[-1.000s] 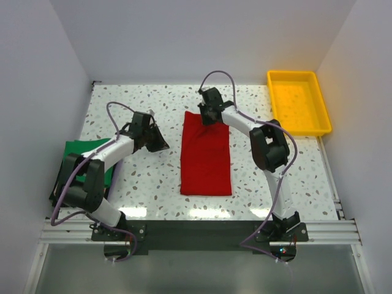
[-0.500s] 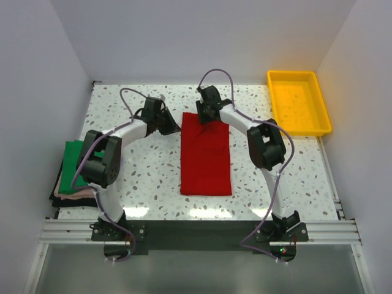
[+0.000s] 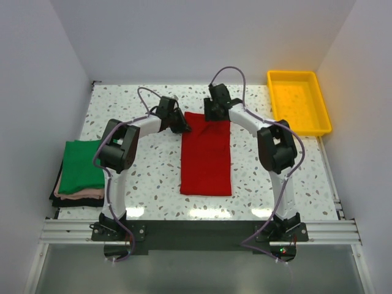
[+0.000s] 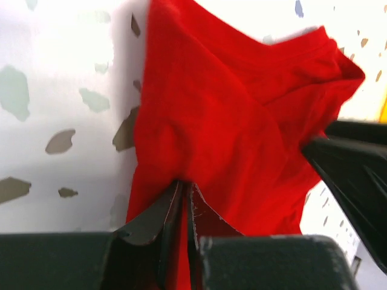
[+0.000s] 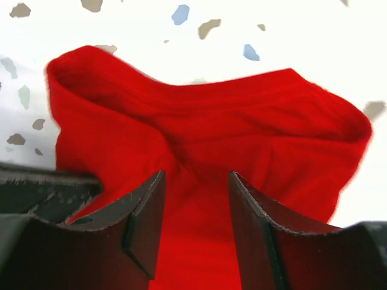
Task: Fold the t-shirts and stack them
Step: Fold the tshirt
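The left gripper (image 4: 185, 183) is resting on the red t-shirt (image 3: 206, 160) at its far corner, toward 11 o'clock, fingers (image 4: 154, 214) shut with no cloth pinched between them. The right gripper (image 5: 195, 180) stands spread over the far edge at 12 o'clock. Its fingers (image 5: 142, 211) are apart and red cloth lies below them. The red t-shirt is folded into a narrow rectangle in the middle of the tabletop (image 3: 147, 177), long axis running 12 to 6 o'clock — the near end flat and square, the far end bunched and rumpled. At 9 o'clock the green t-shirt (image 3: 82, 162) lies folded on a stack of cloths (image 3: 76, 195).
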You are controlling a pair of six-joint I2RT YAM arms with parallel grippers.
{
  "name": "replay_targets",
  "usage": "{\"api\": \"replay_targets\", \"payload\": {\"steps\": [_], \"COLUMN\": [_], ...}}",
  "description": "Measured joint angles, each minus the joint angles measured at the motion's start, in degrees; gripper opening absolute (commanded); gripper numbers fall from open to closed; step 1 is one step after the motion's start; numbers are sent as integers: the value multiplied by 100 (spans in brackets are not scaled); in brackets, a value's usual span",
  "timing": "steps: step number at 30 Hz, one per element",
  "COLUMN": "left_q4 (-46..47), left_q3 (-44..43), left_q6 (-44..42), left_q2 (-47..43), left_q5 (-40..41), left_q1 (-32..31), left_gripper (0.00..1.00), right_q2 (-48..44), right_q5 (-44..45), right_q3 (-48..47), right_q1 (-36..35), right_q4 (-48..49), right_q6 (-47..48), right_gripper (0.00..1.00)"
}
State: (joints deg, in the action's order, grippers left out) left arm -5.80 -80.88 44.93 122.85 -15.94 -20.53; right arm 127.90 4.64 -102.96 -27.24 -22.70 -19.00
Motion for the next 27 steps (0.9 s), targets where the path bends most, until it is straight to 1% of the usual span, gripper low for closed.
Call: {"api": "replay_targets", "payload": {"steps": [7,10,15,20,27], "left_q4": [26,20,22,22,17], "left_q3": [-122,-129,-133,-133,-140], "left_q6": [9,7,9,9,7], "left_q2": [81,83,92,92,92], "left_q5": [-28,-13,-15,-15,-11], "left_q1": [-44,-50,-50,-50,-50], "left_gripper": [13,13,13,13,12], "right_q2": [-1268,-1576,-1539,-1309,-1021], "right_q5": [234,232,238,208,160], "right_q3": [1012,1316,1582,1613,1613], "right_q1": [295,542,796,765,741], "right_q4": [79,133,105,83,81], "right_q6": [-304,-391,-422,-420,-463], "right_gripper": [49,47,46,44,40]}}
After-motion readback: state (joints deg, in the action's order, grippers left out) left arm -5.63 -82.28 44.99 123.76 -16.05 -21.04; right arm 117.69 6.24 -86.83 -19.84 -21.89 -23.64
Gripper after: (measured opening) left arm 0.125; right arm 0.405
